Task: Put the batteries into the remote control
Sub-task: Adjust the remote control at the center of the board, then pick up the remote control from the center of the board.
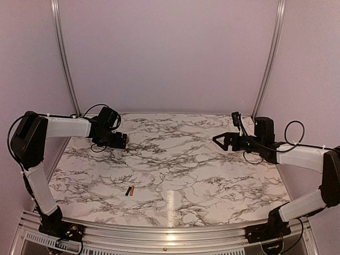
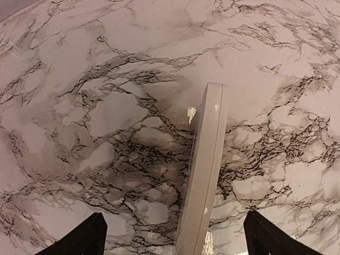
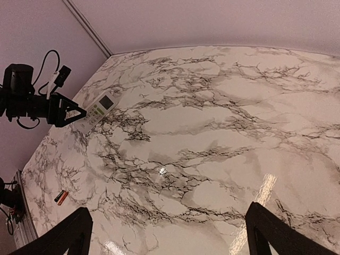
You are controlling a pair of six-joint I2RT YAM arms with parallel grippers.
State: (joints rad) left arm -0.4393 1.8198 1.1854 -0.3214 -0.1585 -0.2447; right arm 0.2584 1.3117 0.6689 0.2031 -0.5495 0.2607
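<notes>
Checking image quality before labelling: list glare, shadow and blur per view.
Top external: bright glare streak on the glossy marble-patterned table, right of the tiny dark and orange-red cylindrical batteries. Left wrist: a soft dark shadow lies left of the slim white plastic remote. Right wrist: glare patches lower right; remote in focus.

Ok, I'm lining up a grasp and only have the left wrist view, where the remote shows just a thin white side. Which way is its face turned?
Observer: In the right wrist view the remote control shows its display and buttons, so the face is turned toward that camera.
Operator: And the batteries? None in my picture.
Observer: The batteries, one dark, one orange-red, lie side by side near the table's front edge, left of centre.
Operator: Is the other tool in the way?
Observer: No; the right tool is open and empty, held over the table's right side.
</notes>
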